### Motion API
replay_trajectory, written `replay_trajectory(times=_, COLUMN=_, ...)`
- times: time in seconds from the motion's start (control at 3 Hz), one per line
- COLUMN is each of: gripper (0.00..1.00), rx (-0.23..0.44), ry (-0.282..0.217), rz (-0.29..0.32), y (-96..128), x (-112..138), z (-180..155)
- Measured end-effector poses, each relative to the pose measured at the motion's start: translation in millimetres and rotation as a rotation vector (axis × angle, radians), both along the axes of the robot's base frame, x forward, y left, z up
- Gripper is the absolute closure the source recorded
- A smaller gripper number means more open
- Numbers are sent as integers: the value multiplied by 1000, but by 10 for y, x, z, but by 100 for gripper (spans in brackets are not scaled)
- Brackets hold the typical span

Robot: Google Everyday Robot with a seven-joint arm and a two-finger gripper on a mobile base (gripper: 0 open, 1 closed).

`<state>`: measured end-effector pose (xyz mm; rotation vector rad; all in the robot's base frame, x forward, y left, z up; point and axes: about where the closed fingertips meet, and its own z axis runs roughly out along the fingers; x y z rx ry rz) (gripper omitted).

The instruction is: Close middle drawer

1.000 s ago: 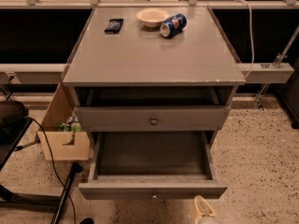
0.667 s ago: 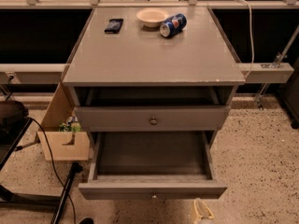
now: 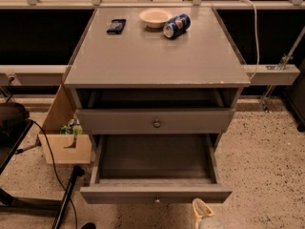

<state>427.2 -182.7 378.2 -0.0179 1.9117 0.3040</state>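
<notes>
Grey-painted wood made up the whole cabinet point(image 3: 157, 56). Its middle drawer point(image 3: 119, 193) stood pulled far out toward 6 o'clock, with the bare tray open to view and the low front near the bottom edge of the frame. The small round knob point(image 3: 156, 200) sat at the centre of that front. Above it, a taller-fronted drawer point(image 3: 119, 120) with a like knob sat almost flush with the carcass.

The gripper point(image 3: 202, 214), a pale cream shape, rose from the bottom edge just in front of the drawer's right half. It was probably not yet touching the front, though the crop made that hard to judge. It was closed.

From the gripper, the drawer front lay close by at about 11 o'clock and the knob at roughly 10 o'clock. The front's long axis ran from 9 to 3 o'clock, and the drawer's travel ran toward 12. A flat push toward 12 would likely close it. Contact this far right of centre might skew the drawer on its runners, so moving toward the knob looked wise.

Only the tip of the arm showed, low and reaching up from 6 o'clock.
</notes>
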Motion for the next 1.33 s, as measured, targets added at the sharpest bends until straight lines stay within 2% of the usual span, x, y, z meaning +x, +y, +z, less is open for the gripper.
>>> replay_trajectory(times=0.33, gripper=100, rx=-117, ry=9, rz=123, y=63, x=67, z=-55)
replay_trajectory(times=0.67, gripper=100, rx=-211, ry=4, rz=190, y=55, x=146, z=-112)
replay_trajectory(times=1.0, gripper=100, rx=-259, ry=-17, rz=204, y=48, x=336, z=-197)
replay_trajectory(times=1.33, gripper=100, rx=-265, ry=-31, rz=189, y=47, x=479, z=-253)
